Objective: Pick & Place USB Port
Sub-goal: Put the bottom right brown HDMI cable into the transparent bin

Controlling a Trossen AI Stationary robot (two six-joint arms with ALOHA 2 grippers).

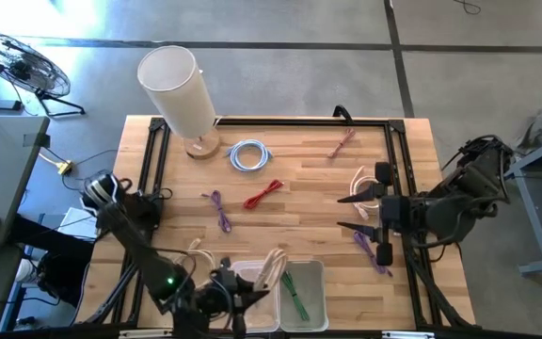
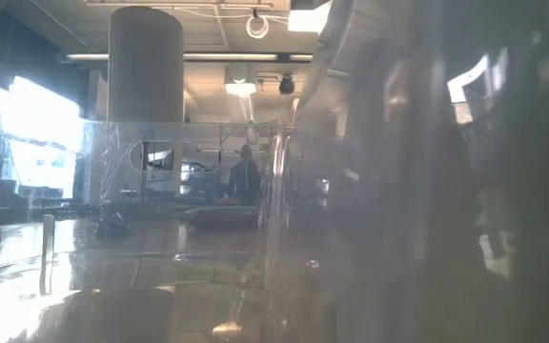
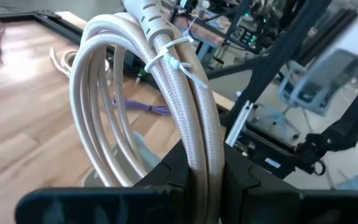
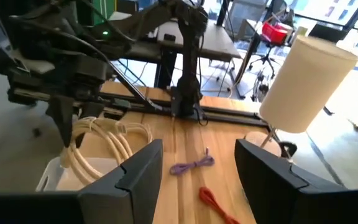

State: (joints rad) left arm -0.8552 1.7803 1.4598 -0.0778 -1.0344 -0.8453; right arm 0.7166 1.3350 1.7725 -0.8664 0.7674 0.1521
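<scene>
Two risks stood out at this moment. The coiled beige cable bundle (image 3: 166, 93), cinched by a white zip tie (image 3: 178, 62), hung from the left gripper (image 3: 205, 180) above the clear plastic bin (image 1: 243, 275) at the table's near edge. Its loops spread wide, so on release a loop could likely catch the bin's rim and leave the cable draped half outside. The stiff coil might also spring and tip out, or land in the neighbouring clear bin (image 1: 313, 282) holding a green cable (image 1: 295, 299).

The left gripper's fingers were closed narrowly on the bundle, pinching several strands between them. The right gripper (image 4: 197, 171) hovered over the table's right side with its fingers partly open, holding nothing, near a purple cable (image 1: 373, 252) and a loose beige cable (image 1: 360, 188).
</scene>
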